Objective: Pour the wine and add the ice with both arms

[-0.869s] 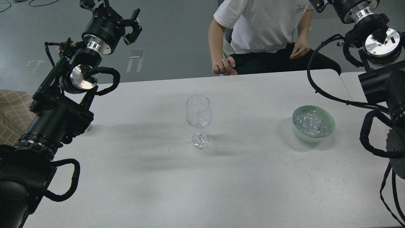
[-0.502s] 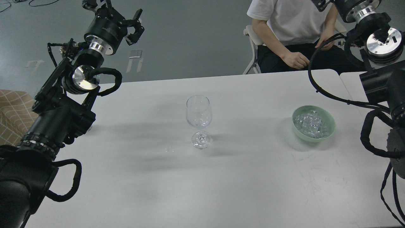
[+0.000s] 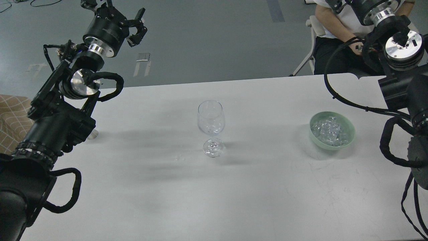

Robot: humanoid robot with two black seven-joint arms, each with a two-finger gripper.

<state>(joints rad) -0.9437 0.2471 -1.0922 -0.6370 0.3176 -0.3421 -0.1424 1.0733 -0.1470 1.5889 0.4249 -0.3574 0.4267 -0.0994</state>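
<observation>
Ice (image 3: pixel 330 133) heaped in one bowl (image 3: pixel 347 123), one glass (image 3: pixel 210 126)

**What my two arms look like from the head cam**

Both arms are mostly matte black, chunky round housings stacked link on link. My left arm (image 3: pixel 60 124) has shiny silver rings at the joints and a polished silver disc cap on one side, plus a knurled black collar lower down. Fat black braided cables loop out beside the links, thinner wires near the wrist. My left gripper (image 3: pixel 115 13) is black and pronged. My right arm (image 3: pixel 404 90) matches: silver ring, silver cap with a small slot, same looping black hoses.
</observation>
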